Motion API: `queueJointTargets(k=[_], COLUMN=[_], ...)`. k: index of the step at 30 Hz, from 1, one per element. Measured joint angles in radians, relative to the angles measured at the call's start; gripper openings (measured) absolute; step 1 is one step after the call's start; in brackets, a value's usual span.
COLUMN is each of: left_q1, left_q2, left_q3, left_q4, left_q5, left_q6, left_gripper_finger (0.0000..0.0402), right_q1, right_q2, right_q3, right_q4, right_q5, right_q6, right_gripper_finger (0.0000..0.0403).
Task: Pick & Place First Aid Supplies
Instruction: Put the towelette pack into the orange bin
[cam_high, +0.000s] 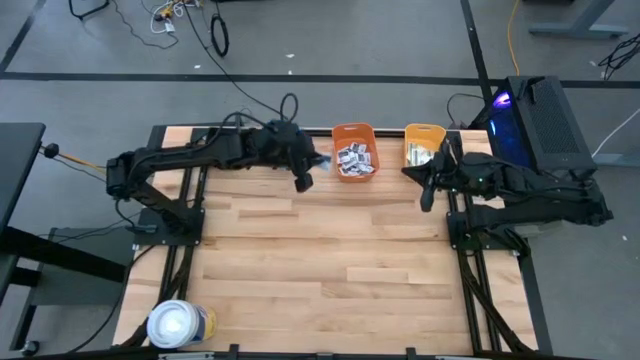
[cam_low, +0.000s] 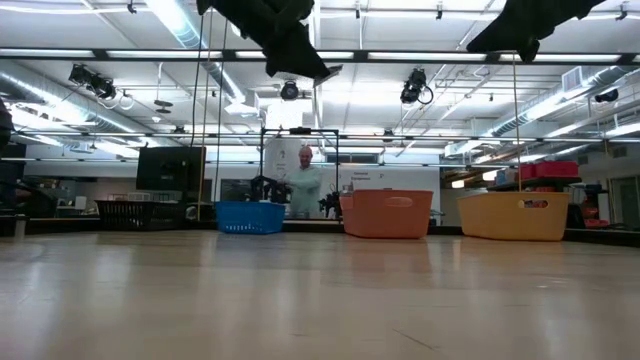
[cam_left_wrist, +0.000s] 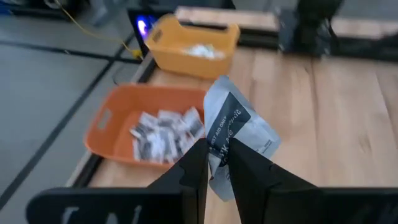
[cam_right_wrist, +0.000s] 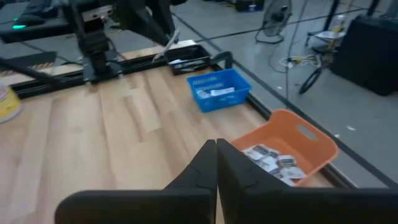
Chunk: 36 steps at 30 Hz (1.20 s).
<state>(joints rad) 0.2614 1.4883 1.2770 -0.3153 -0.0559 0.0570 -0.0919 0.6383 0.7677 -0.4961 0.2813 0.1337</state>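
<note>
My left gripper (cam_left_wrist: 217, 154) is shut on one first aid packet (cam_left_wrist: 235, 123), white-grey with dark print. It hangs in the air just left of the orange bin (cam_high: 354, 150), which holds several such packets (cam_left_wrist: 165, 132). The yellow bin (cam_high: 424, 145) beside it holds more packets (cam_left_wrist: 200, 51). The blue bin (cam_right_wrist: 217, 89) stands at the far edge left of the orange one and holds a few items. My right gripper (cam_right_wrist: 216, 149) is shut with nothing in it and is raised near the yellow bin, pointing toward the orange bin. My left gripper pinches the packet's near end (cam_left_wrist: 219, 158) between its two fingers. The fingers come from the table's left, slanting a little downward. The rest of the packet sticks out beyond the fingertips (cam_left_wrist: 200, 163), crumpled and tilted, lifted clear of the table.
A large white roll with a yellow-blue band (cam_high: 180, 325) stands at the near left corner. The three bins line the far edge, with bare wooden tabletop (cam_high: 330, 250) in front of them. A person (cam_low: 303, 182) stands in the room beyond the table.
</note>
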Motion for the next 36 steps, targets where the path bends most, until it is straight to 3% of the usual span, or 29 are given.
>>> queueJointTargets(k=[9,21,36], left_q1=[0.066,0.135,0.239], left_q2=[0.047,0.199,0.427], left_q3=[0.0,0.0,0.0], left_q4=[0.256,0.356,0.682], left_q5=[-0.003,-0.011,0.159], left_q6=[-0.001,-0.052,-0.046], left_gripper_finger=[0.0064,0.0064,0.0064], right_q1=[-0.037,-0.04,-0.039], right_q2=[-0.005,-0.005,0.007], right_q3=[0.0,0.0,0.0], right_q4=[0.0,0.002,0.039], right_q5=[-0.003,-0.01,0.02], right_q6=[0.012,0.026,0.21], right_gripper_finger=[0.0012,0.0013,0.0013])
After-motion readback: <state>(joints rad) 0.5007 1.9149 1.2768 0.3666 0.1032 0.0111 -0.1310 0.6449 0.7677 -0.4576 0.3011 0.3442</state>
